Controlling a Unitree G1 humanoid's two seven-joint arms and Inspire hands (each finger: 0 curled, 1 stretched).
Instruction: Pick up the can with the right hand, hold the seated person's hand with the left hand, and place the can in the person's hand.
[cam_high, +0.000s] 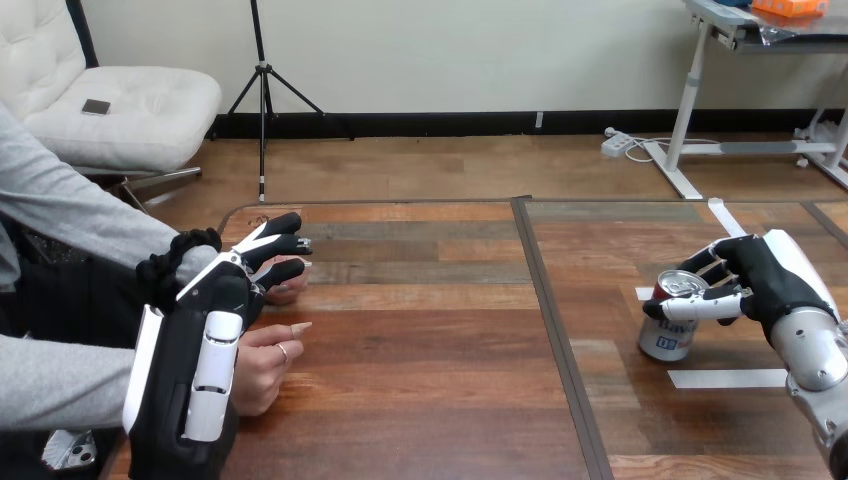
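Wooden table, white tape strips, can upright in right robot hand

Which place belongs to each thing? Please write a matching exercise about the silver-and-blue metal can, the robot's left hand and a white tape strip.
1. silver-and-blue metal can
2. black-and-white left hand
3. white tape strip

A. flat on the wooden table, nearer the camera than the can
B. at the view's left, by the person's hands
C. gripped by the right hand

Pairs: 1-C, 2-B, 3-A
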